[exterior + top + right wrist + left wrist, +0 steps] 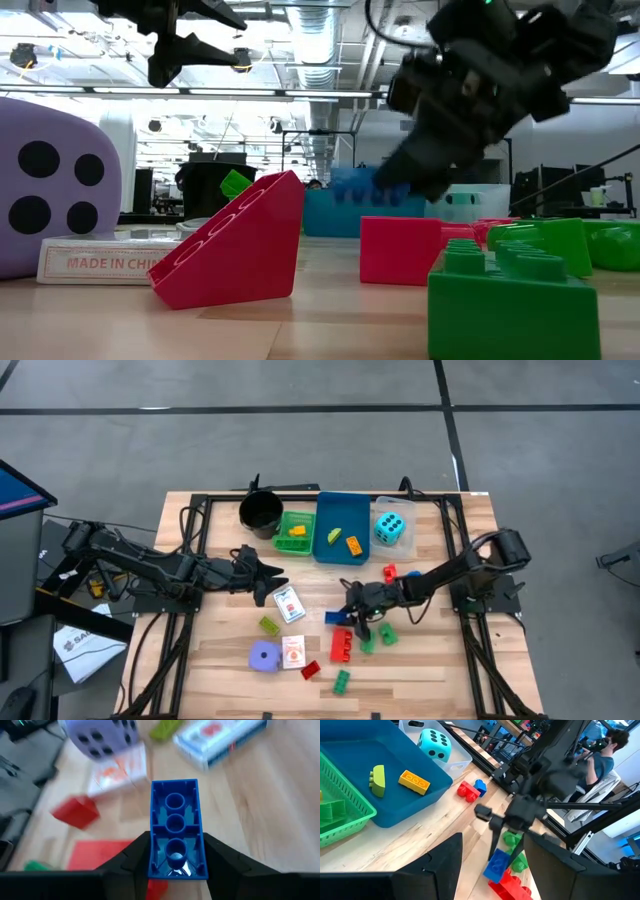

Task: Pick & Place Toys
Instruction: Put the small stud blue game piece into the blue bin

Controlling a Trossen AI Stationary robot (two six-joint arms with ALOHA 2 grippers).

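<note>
My right gripper (pixel 350 612) is shut on a blue brick (pixel 175 820) just above the wooden table, over the loose toys at its middle right. Beneath and beside it lie a red brick (pixel 342 645) and green bricks (pixel 366 641). The left wrist view shows the same blue brick (pixel 497 865) hanging tilted under the right fingers. My left gripper (pixel 272 575) hovers open at the table's middle left, holding nothing. A purple die (pixel 265 657) and two white card packs (pixel 289 604) lie on the table. The cyan die (pixel 391 528) sits in a clear tray. My right gripper pinches the blue brick's two long sides (pixel 154 862) between its two fingers, at the end nearest the wrist. The brick's hollow underside faces the wrist camera and the rest juts out past the fingertips. The fingers slant down from the table's right. The brick hangs tilted, clear of the table.
At the far edge stand a black cup (pixel 260 512), a green tray (pixel 297 520) and a blue tray (pixel 340 510) with an orange brick (pixel 353 544) and a lime piece (pixel 333 536). Red and blue bricks (pixel 390 572) lie near the right arm. A person sits beyond the table (pixel 605 755).
</note>
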